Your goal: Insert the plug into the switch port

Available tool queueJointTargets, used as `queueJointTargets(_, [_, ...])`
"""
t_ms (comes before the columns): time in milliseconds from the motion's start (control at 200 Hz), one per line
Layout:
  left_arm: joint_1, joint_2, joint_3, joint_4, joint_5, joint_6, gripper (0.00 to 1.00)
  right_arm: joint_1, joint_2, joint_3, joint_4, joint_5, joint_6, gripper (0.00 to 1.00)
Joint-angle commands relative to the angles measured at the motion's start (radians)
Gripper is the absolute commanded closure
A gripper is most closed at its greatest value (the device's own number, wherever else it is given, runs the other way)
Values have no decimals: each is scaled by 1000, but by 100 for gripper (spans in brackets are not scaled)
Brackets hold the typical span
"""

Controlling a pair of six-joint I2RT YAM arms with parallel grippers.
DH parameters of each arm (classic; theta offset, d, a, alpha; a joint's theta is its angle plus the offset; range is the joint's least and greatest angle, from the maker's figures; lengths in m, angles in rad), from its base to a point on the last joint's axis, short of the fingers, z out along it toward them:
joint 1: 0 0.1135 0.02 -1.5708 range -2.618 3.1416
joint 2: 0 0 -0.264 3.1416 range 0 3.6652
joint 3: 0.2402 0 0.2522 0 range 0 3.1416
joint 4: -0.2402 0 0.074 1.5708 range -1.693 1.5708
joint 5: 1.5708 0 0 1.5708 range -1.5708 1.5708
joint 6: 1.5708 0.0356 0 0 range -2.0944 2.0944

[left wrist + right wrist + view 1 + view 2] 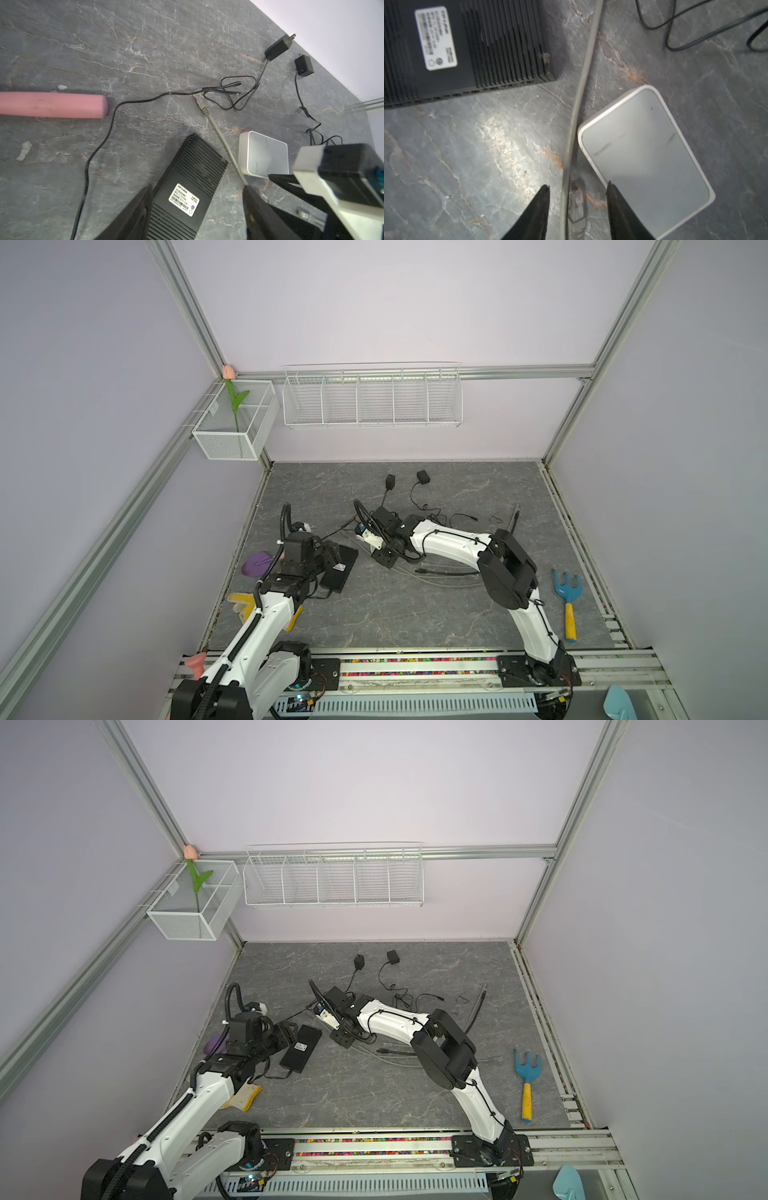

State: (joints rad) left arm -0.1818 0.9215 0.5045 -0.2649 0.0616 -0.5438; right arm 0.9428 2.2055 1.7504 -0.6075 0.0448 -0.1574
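Observation:
The black switch [187, 187] lies label up on the grey table, also visible in both top views [338, 570] [301, 1048]. My left gripper [197, 187] is open and hangs above the table near it: neither finger touches the switch. A grey network cable [583, 83] runs between the switch and a white box [645, 155]. Its clear plug [577, 205] lies on the table between the fingers of my right gripper [578, 189], which is open with a gap on each side of the plug. The cable's other plug [202, 106] lies farther back. The switch ports are hidden.
Two black power adapters [390, 481] [423, 477] with thin tangled black leads lie at the back. A purple toy shovel with a pink handle sits at the left. A blue rake [567, 597] lies at the right. Wire baskets [372, 398] hang on the back wall.

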Motion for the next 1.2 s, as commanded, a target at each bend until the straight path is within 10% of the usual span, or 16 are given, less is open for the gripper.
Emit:
queueJointTargets(0, [13,-62,1,-34,12,7,31,12,45,66,-43,-37,5,52])
queueJointTargets(690, [15,-290,36,-183,52,-27,31,-41,187,193,-104,129,38,62])
queueJointTargets(1195, [15,-326,61,-200,61,-34,32,-49,40,-32,37,315,-20,61])
